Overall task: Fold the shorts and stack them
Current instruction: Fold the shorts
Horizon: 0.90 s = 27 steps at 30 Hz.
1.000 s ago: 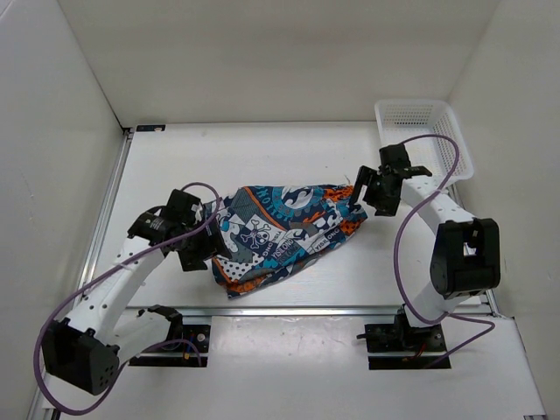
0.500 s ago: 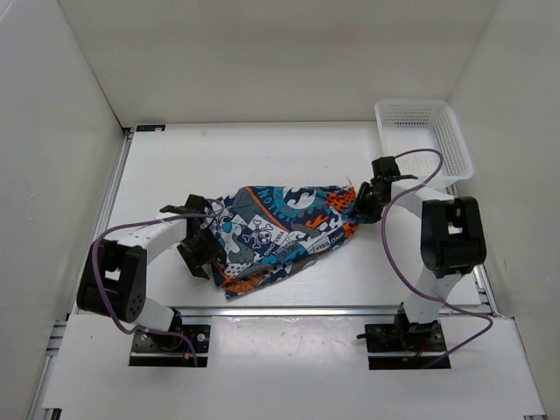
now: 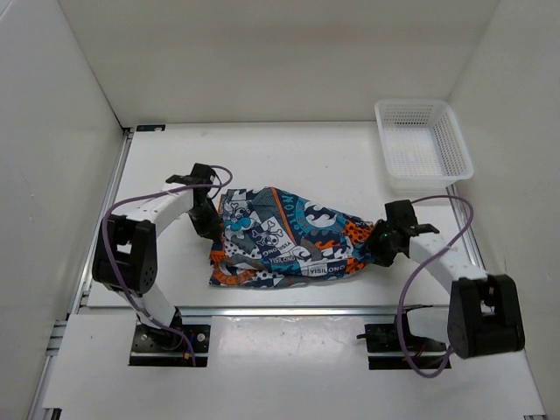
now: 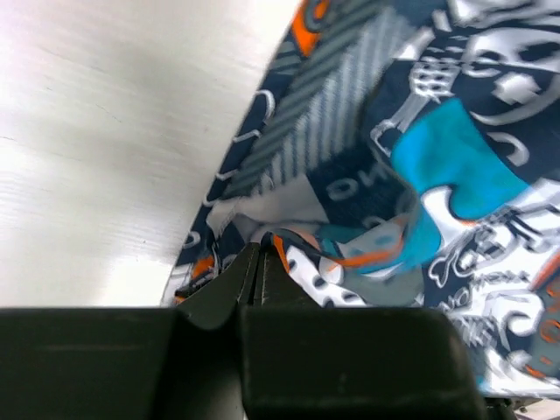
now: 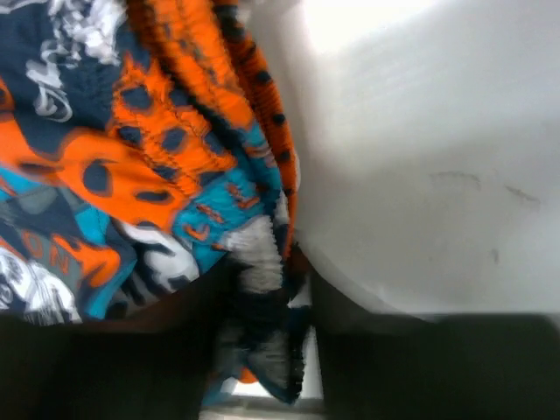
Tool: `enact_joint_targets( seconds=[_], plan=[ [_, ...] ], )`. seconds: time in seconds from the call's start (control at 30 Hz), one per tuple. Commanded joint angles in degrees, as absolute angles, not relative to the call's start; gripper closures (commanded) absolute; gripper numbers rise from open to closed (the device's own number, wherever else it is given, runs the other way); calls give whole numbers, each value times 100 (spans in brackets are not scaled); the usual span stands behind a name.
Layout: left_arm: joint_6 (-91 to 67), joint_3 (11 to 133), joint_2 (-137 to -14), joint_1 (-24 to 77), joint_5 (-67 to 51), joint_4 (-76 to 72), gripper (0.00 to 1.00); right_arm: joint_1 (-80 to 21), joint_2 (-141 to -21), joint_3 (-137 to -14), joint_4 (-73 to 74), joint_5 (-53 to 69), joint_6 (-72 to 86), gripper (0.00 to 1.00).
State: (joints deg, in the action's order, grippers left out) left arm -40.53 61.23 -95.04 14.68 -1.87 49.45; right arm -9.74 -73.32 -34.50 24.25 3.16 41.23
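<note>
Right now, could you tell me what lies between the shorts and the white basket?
Nothing: between the shorts and the basket there is only bare table, as the top view shows.

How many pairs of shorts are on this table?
1. The shorts lie crumpled on the near middle of the table, left hand gripping one end, right hand opening at the other. Another could hide underneath.

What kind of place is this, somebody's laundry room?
Probably a lab robot test cell, not a home: plain white walls box in a white table, and the left gripper of two bolted-down arms pinches the shorts.
</note>
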Motion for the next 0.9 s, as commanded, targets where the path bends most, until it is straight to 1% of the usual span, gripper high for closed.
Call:
enact_joint_targets(
  seconds=[0.0, 0.07, 0.1, 0.23, 0.43, 0.5, 0.53, 0.57, 0.6, 0.63, 0.67, 0.73, 0.77, 0.83, 0.87],
  plan=[
    [-3700, 6609, -9177, 1433, 70, 5396, 90, -1037, -6707, -3340, 2803, -131, 4482, 44],
    [-3551, 6714, -8843, 1433, 70, 5676, 90, -1089, -6479, -3340, 2979, -236, 4482, 17],
    [-3551, 6715, -8703, 1433, 9, 5773, 90, -1090, -6478, -3409, 3040, -307, 4482, 13],
    [-3551, 6338, -8052, 1433, -333, 5968, 90, -1090, -6416, -3576, 3199, -475, 4369, 7],
    [-3779, 5459, -7287, 1485, -579, 6187, 90, -1090, -6416, -3840, 3330, -642, 4228, 4],
    [-3928, 5196, -7110, 1485, -790, 6187, 90, -1090, -6416, -3911, 3331, -703, 4035, 0],
    [-3929, 5133, -7049, 1485, -791, 6187, 75, -1090, -6468, -4050, 3331, -703, 3938, 0],
    [-3929, 5081, -7110, 1485, -791, 6187, 63, -1090, -6469, -4121, 3331, -651, 3772, 0],
    [-3859, 5080, -7171, 1485, -730, 6187, 55, -1090, -6599, -4200, 3331, -650, 3692, 0],
    [-3754, 5080, -7250, 1485, -729, 6187, 53, -1090, -6670, -4288, 3331, -650, 3639, 0],
    [-3631, 5228, -7321, 1485, -825, 6240, 45, -1090, -6741, -4480, 3401, -650, 3517, 0],
    [-3480, 5877, -7435, 1433, -696, 6407, 42, -1090, -6960, -4631, 3401, -703, 3384, 0],
    [-3428, 6150, -7436, 1433, -573, 6468, 29, -1090, -7048, -4693, 3401, -703, 3332, 0],
    [-3367, 6895, -7733, 1380, -187, 6521, 25, -1090, -7373, -4790, 3340, -388, 3103, 0],
    [-3366, 7108, -7874, 1302, -63, 6521, 25, -1090, -7505, -4868, 3270, -239, 3042, 0]
  ],
)
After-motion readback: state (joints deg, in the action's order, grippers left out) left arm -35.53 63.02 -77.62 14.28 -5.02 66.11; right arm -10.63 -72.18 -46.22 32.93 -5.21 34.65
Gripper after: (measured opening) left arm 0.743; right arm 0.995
